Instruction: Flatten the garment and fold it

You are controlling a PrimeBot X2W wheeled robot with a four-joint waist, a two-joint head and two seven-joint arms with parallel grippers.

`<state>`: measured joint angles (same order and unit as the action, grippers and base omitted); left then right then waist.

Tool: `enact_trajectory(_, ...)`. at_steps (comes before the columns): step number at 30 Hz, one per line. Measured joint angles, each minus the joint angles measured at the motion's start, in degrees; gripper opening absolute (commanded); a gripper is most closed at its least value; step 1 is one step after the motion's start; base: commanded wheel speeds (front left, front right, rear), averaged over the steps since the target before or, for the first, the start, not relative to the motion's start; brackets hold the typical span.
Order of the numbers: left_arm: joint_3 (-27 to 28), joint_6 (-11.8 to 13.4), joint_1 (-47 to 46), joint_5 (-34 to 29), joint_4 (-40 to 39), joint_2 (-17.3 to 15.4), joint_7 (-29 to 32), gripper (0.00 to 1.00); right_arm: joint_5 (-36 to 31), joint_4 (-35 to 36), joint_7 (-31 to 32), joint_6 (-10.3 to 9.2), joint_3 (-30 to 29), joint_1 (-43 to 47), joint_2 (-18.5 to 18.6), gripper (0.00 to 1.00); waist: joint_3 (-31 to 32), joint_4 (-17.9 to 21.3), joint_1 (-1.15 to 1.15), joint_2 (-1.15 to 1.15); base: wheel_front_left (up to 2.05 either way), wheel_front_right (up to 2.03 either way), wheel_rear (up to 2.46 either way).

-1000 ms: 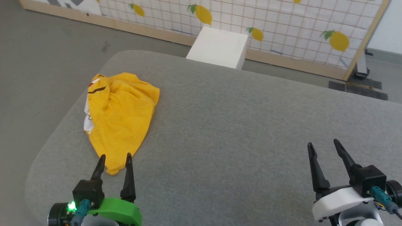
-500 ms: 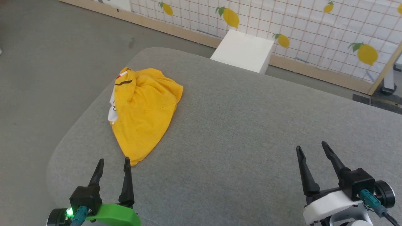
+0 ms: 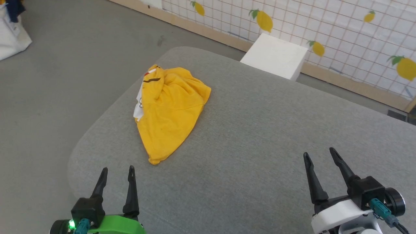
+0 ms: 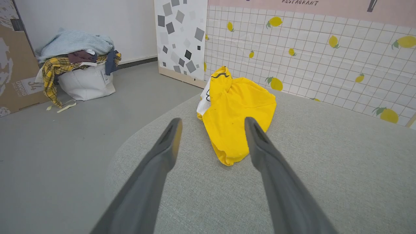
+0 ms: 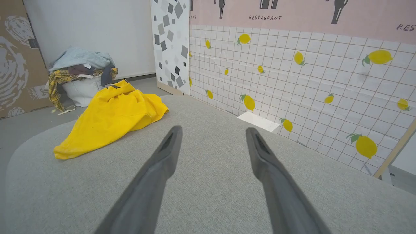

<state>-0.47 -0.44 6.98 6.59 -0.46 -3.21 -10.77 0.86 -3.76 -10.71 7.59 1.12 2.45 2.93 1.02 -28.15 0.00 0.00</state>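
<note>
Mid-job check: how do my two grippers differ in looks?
The left gripper has a bright green mount, a lit green light and a teal plug. The right gripper has a white mount, a teal plug and a black cable. Both carry two long, dark, tapering fingers on black blocks.

Left claw (image 3: 117, 168) on green mount (image 3: 120, 225) (green light (image 3: 71, 224)); right claw (image 3: 318, 151) on white.

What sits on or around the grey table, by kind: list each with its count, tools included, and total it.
Yellow garment: 1
Tools: 2, left tool and right tool, both open
White box: 1
White bag of clothes: 1
Cardboard box: 1
Total: 6
</note>
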Motion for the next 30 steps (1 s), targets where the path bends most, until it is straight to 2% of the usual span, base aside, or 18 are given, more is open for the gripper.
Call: enact_trajectory(30,-0.11,-0.85,1.28,2.33,0.78,0.01,-3.52,1.00,0.36,-1.87,-3.53,0.00,0.76,0.01,-0.02,1.00,0.25,-8.59,0.00,0.00,0.00,0.00,0.00)
